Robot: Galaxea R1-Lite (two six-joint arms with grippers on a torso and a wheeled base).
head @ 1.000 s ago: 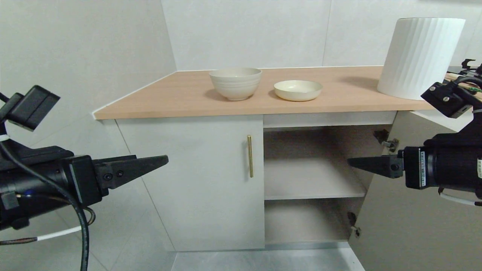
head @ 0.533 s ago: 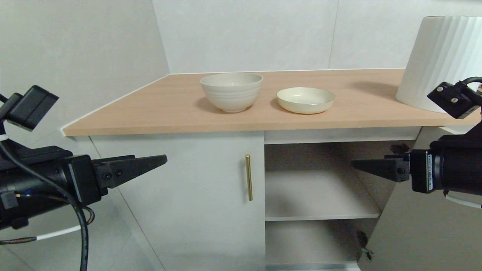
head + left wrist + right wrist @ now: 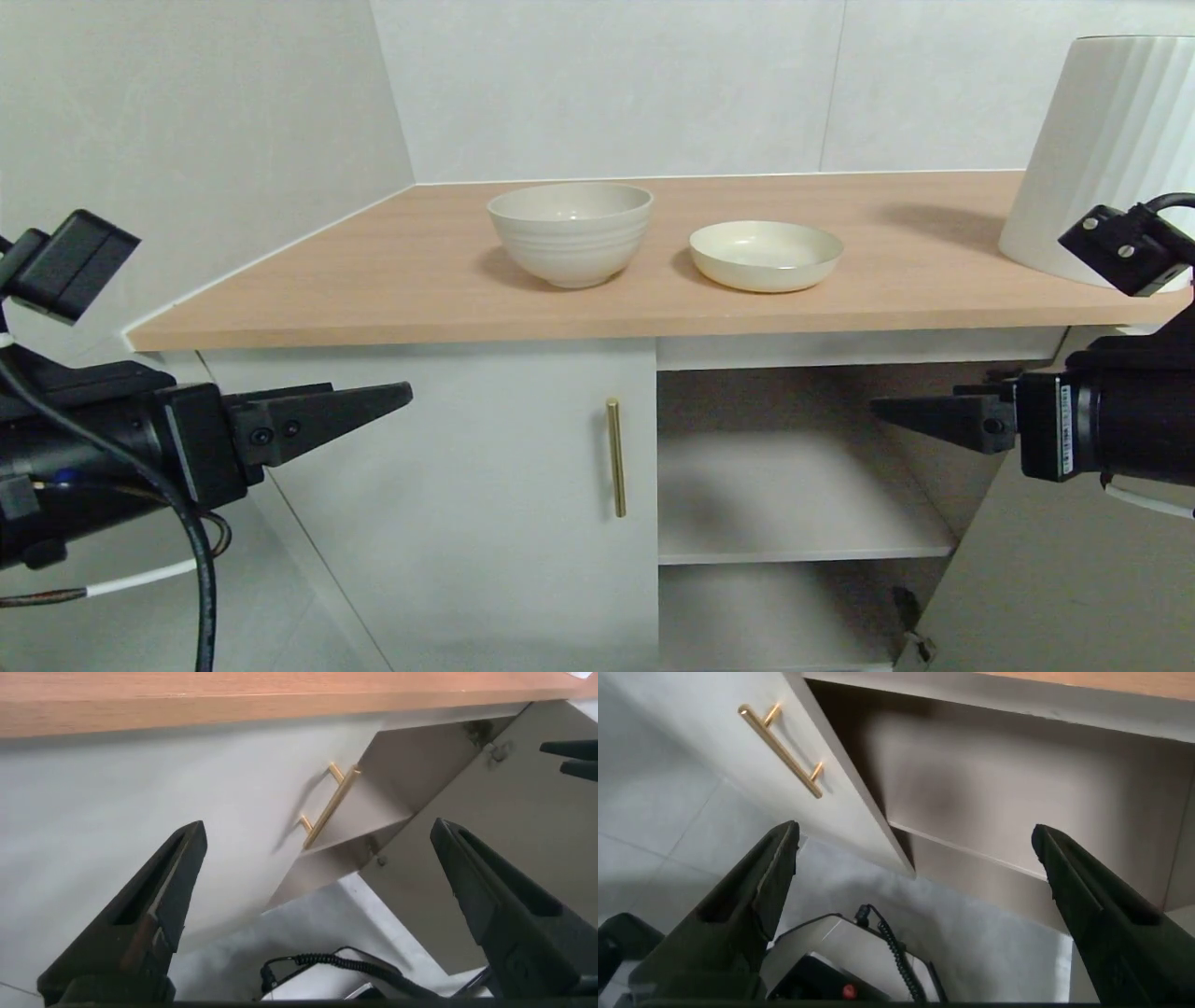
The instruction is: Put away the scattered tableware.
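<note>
A deep cream ribbed bowl (image 3: 569,231) and a shallow cream dish (image 3: 766,254) stand side by side on the wooden countertop (image 3: 373,280). Below it is a white cabinet with its left door (image 3: 448,485) shut and its right compartment open, showing a bare shelf (image 3: 794,504). My left gripper (image 3: 397,397) is open, below counter height, in front of the shut door. My right gripper (image 3: 887,411) is open too, level with the open compartment at its right side. In the wrist views both pairs of fingers (image 3: 154,915) (image 3: 747,905) stand wide apart with nothing between them.
A tall white ribbed container (image 3: 1111,149) stands on the counter at the far right. The shut door has a brass bar handle (image 3: 615,457). The opened right door (image 3: 1055,579) stands out at the lower right. Tiled walls close the corner behind and to the left.
The head view has shifted: counter and cabinet appear larger, nearer and lower in the picture. Both grippers keep their places in the frame and stay open.
</note>
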